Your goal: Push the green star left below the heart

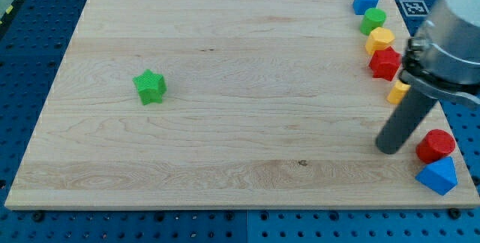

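The green star (150,87) lies alone on the left part of the wooden board (225,145). My tip (390,150) rests on the board far to the star's right, close to the left of a red cylinder (436,145). A small yellow block (398,92) is half hidden behind the rod, so its shape is unclear; it may be the heart. I cannot make out a heart shape for certain on any block.
Along the board's right edge, from top down, lie a blue cube (365,1), a green cylinder (373,20), a yellow hexagon-like block (379,40) and a red star-like block (385,64). A blue triangular block (437,175) sits at the bottom right corner.
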Controlling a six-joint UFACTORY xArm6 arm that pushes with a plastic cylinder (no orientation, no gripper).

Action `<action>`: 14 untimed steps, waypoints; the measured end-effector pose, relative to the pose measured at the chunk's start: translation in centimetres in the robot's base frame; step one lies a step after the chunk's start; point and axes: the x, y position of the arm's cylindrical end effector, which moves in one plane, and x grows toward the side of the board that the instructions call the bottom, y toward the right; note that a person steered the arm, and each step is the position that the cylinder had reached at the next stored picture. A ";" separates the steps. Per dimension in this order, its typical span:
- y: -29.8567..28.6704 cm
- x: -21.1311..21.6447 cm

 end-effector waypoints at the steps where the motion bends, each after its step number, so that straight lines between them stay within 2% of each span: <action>1: -7.0 -0.2; 3: -28.7 -0.6; 4: -38.9 -4.1; 5: -39.8 -10.4; 6: -39.2 -11.2; 7: -36.2 -11.1; 9: -28.3 -7.0; 12: -22.5 1.6; 14: -20.5 -0.6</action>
